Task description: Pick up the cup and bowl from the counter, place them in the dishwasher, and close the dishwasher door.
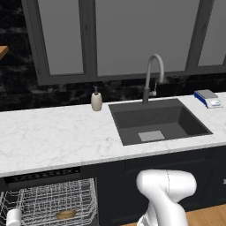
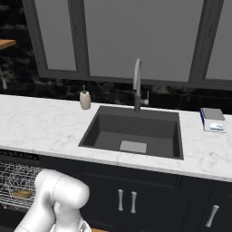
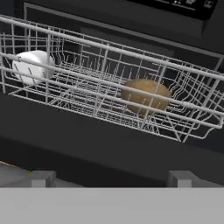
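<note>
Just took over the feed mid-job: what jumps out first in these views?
The white wire rack stands pulled out of the dishwasher, with the brown bowl near its middle and the white cup lying at its left end. Above, the dark sink cuts into the white marble counter. The end effector hangs open before the rack.

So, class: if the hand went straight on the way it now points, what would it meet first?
The open hand faces the dishwasher's rack, its fingertips low. Straight on, it would likely meet the dark surface under the rack before the bowl or cup, though depth is unclear.
</note>
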